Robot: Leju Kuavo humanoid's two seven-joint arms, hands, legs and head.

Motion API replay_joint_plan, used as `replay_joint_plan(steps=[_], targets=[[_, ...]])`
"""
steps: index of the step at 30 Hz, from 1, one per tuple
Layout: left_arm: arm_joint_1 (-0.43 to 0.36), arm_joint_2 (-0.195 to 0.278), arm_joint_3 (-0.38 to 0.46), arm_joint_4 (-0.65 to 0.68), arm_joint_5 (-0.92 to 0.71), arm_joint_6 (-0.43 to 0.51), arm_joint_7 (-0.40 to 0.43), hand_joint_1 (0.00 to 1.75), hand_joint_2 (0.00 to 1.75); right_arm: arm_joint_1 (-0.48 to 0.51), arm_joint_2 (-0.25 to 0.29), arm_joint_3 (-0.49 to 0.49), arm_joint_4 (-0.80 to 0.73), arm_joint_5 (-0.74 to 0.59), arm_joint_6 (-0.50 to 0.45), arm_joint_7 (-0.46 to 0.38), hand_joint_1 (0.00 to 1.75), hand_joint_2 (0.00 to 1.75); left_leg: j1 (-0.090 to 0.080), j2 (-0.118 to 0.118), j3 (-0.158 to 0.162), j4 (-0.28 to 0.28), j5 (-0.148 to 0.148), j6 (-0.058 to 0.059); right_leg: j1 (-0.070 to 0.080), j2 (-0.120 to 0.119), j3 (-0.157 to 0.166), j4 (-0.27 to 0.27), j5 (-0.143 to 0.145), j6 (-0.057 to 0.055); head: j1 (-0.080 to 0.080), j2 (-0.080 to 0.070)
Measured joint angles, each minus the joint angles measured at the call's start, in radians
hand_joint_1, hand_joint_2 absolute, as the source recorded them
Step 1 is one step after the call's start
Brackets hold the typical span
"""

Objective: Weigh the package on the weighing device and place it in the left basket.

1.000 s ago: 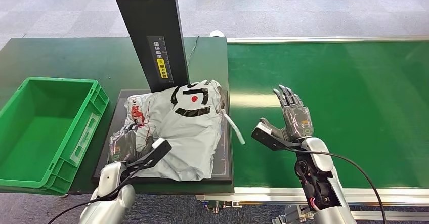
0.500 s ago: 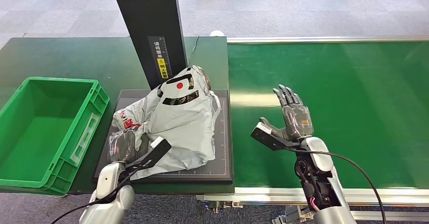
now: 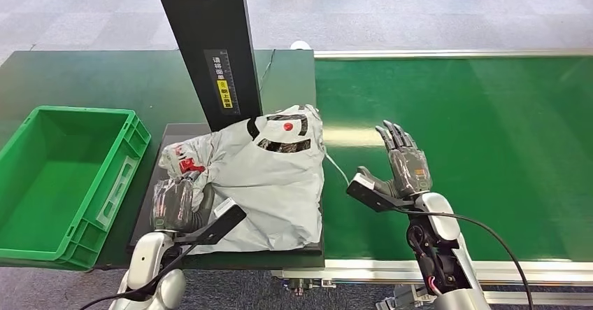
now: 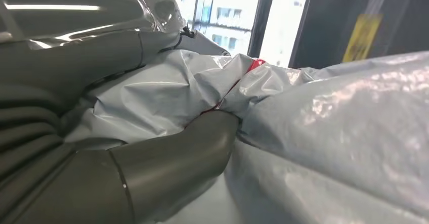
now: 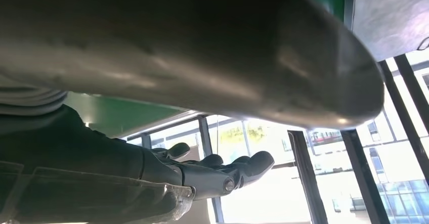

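Green bench: grey package (image 3: 262, 177) is held above black scale (image 3: 162, 184), right of the basket (image 3: 42, 177). Left hand (image 3: 175, 203) grips its near-left corner, lifting it; right hand (image 3: 402, 166) spread, holding nothing.

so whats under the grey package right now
The grey package is held above the black weighing platform, whose left strip and front edge show around it. The rest of the platform is covered. The left hand grips its left edge; the fingers' undersides are hidden.
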Motion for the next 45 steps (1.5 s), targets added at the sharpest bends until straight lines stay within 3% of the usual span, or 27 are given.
replay_joint_plan(steps=[5,11,22,31,37,45], targets=[[0.033,0.061,-0.041,-0.228,0.002,0.009,0.003,1.75,1.75,0.037,0.002,-0.005,-0.028,0.000,0.000,-0.001,0.00,0.00,0.000,0.000,-0.001,0.000,0.000,0.000,0.001,0.000,-0.001,0.000,0.000,0.000,0.000,0.000],[0.051,0.129,-0.048,-0.393,0.053,0.034,-0.007,1.75,1.75,0.095,0.013,-0.020,-0.083,0.009,0.000,0.004,0.00,0.00,0.000,0.000,-0.001,0.000,0.000,0.000,0.001,0.000,-0.001,0.000,0.000,0.000,0.000,0.000],[0.090,0.184,0.049,-0.431,0.111,0.040,0.009,1.75,1.75,0.145,0.026,-0.070,-0.125,0.026,0.011,0.003,0.00,0.00,0.000,0.000,-0.001,0.000,0.000,0.000,0.001,0.000,-0.001,0.000,0.000,0.000,0.000,0.000],[0.182,0.213,0.311,-0.320,0.153,0.006,0.040,1.75,1.75,0.155,0.028,-0.094,-0.126,0.017,0.012,-0.021,0.00,0.00,0.001,0.004,-0.001,-0.001,0.000,0.000,0.001,0.003,-0.002,0.000,-0.001,-0.001,0.000,0.000],[0.241,0.213,0.543,-0.245,0.168,-0.013,-0.011,1.75,1.75,0.150,0.028,-0.093,-0.100,0.001,0.001,-0.038,0.00,0.00,0.002,0.005,-0.002,-0.001,0.000,-0.001,0.001,0.004,-0.003,0.000,-0.001,-0.001,0.000,0.000],[0.224,0.199,0.753,-0.122,0.106,-0.008,-0.035,1.75,1.75,0.151,0.030,-0.089,-0.070,-0.008,-0.011,-0.039,0.00,0.00,0.002,0.005,-0.001,-0.001,-0.001,-0.001,0.001,0.004,-0.002,0.000,-0.001,-0.001,0.000,0.000]])
